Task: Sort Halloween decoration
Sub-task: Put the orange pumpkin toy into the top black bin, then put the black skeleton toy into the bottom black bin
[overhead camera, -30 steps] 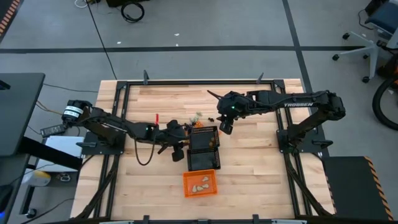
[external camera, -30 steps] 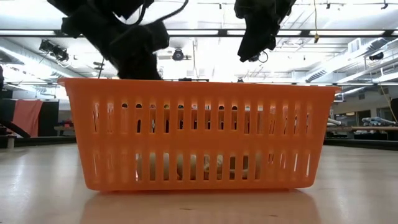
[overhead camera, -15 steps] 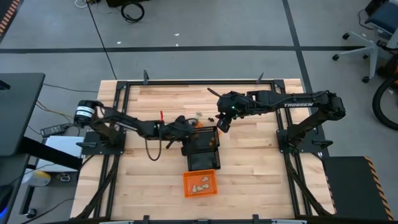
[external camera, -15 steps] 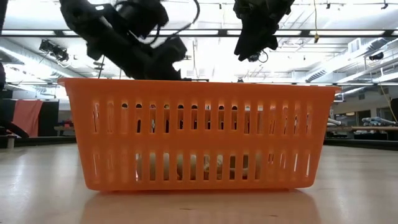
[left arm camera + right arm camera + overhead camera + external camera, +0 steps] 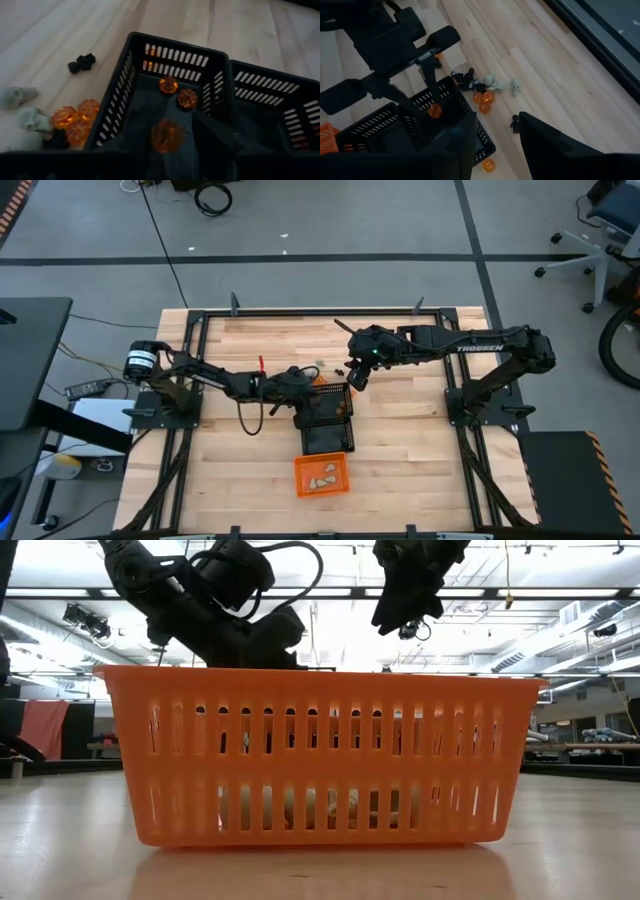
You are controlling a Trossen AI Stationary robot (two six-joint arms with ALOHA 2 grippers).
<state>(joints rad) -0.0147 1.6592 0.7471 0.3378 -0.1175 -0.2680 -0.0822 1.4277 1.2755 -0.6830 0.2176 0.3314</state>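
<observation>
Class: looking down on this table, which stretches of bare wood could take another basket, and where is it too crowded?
Free: the wood right of the orange basket and the table's far-left corner. Crowded: the centre, where both black mesh baskets, loose trinkets, left gripper and right gripper meet.

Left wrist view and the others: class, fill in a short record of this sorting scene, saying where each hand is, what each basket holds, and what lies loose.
left hand: over the black mesh basket, an orange pumpkin at its tip
in that basket: two more pumpkins
loose beside it: skulls, orange pumpkins, black pieces
orange basket: cream-white pieces
right hand: open, empty, above the loose pile
</observation>
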